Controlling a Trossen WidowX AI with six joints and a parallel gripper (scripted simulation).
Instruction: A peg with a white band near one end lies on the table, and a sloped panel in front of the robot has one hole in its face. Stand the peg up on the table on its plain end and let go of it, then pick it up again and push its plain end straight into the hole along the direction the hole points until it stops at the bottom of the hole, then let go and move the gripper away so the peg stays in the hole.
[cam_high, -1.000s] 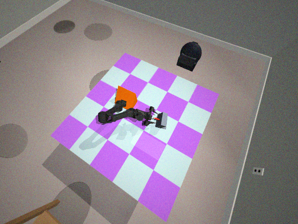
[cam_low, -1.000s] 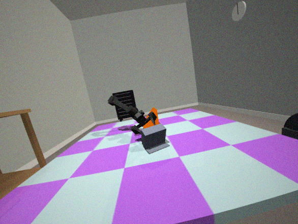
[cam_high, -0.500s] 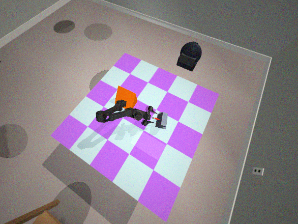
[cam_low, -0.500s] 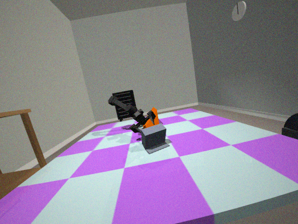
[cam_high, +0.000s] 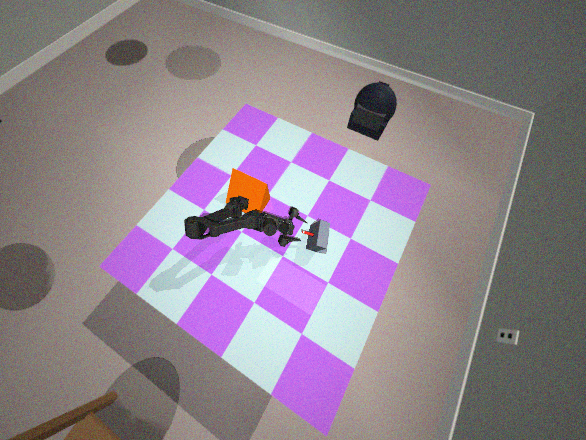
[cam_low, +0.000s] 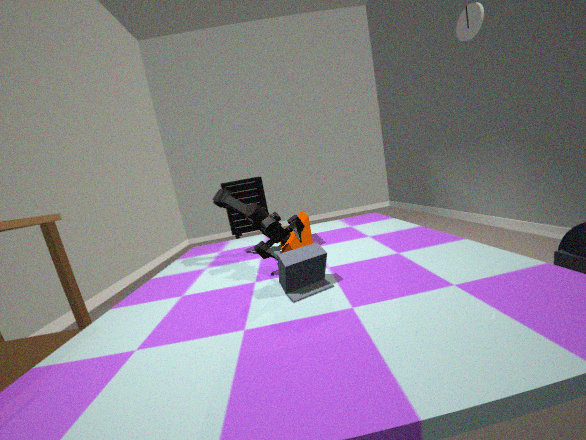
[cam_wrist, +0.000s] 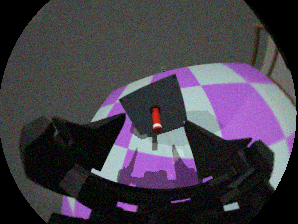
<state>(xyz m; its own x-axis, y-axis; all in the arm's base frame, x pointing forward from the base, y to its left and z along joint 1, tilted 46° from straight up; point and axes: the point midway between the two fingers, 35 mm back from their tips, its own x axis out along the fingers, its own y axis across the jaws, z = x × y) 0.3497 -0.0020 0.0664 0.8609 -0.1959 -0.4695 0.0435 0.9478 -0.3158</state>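
The red peg (cam_high: 308, 233) (cam_wrist: 156, 118) sticks out of the face of the dark grey sloped panel (cam_high: 320, 234) (cam_low: 304, 270) (cam_wrist: 167, 95). Its white-banded end points outward toward the wrist camera, and its other end is inside the hole, out of sight. How deep it sits cannot be seen directly. My gripper (cam_high: 303, 231) (cam_low: 289, 249) (cam_wrist: 156, 119) is wide open, with one finger on each side of the peg's line and a gap to the peg on both sides. In the exterior view the panel hides the peg.
An orange wedge-shaped block (cam_high: 247, 191) (cam_low: 301, 237) stands beside the arm, on the far side from the wooden furniture. The checkered table top (cam_high: 345, 200) (cam_low: 300, 360) carries the arm, the panel and the block. A dark chair (cam_high: 375, 105) stands beyond the table's edge.
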